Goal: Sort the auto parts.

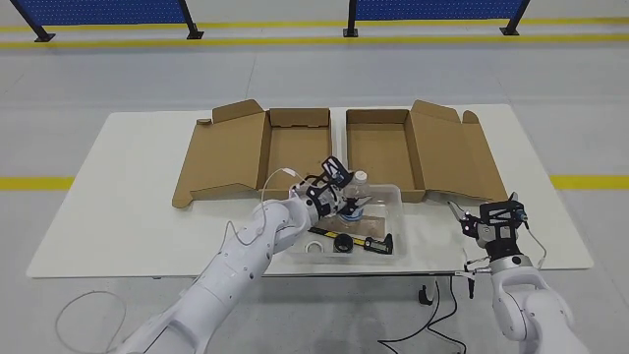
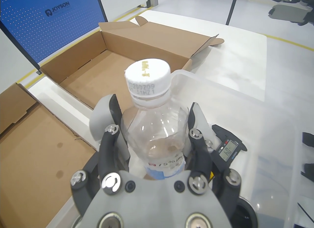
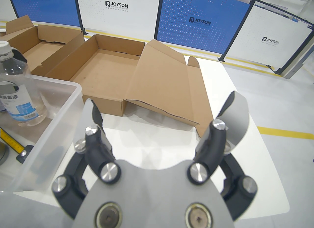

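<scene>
We see a white table (image 1: 118,206) on a pale grey floor (image 1: 98,74) with yellow lines (image 1: 98,42); behind it stand blue and white panels (image 3: 201,25) in black frames.

Bin wall (image 3: 54,125) between bottle (image 3: 19,91) and boxes (image 3: 105,71)

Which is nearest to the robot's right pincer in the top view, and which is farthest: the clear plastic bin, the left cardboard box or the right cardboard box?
1. Right cardboard box: its open flap lies just ahead of the right pincer.
2. Clear plastic bin: off to the pincer's left.
3. Left cardboard box: farther left, beyond the bin.
</scene>
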Available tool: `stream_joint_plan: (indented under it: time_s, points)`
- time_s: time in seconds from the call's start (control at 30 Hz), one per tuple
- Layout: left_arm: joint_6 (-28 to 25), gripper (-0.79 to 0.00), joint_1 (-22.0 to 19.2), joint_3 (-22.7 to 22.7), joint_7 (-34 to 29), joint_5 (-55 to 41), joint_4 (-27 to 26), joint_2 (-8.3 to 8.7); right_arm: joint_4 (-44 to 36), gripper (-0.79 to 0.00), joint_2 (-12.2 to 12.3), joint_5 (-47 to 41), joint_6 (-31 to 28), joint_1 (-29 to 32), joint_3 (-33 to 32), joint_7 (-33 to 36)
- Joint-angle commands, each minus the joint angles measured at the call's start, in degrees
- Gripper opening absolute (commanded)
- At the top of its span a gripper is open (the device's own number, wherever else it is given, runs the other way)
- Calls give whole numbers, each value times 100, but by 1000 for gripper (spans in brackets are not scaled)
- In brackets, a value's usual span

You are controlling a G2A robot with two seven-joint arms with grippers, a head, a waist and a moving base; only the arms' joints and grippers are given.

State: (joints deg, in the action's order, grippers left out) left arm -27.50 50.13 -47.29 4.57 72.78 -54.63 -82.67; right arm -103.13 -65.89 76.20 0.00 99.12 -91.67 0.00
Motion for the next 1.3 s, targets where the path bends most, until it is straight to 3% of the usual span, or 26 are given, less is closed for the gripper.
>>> stream_joint_plan:
  time_s: [0.0, 0.73, 1.27]
  points:
    - [-44, -785, 33, -31, 9, 6, -49, 14, 0, 0, 0, 0, 0, 0, 0, 0]
    - [-455, -785, 468, -594, -4, 18, -866, 248, 0, 0, 0, 0, 0, 0, 0, 0]
    - [-782, -785, 1105, -1586, -701, -616, -2486, 546, 0, 0, 0, 0, 0, 0, 0, 0]
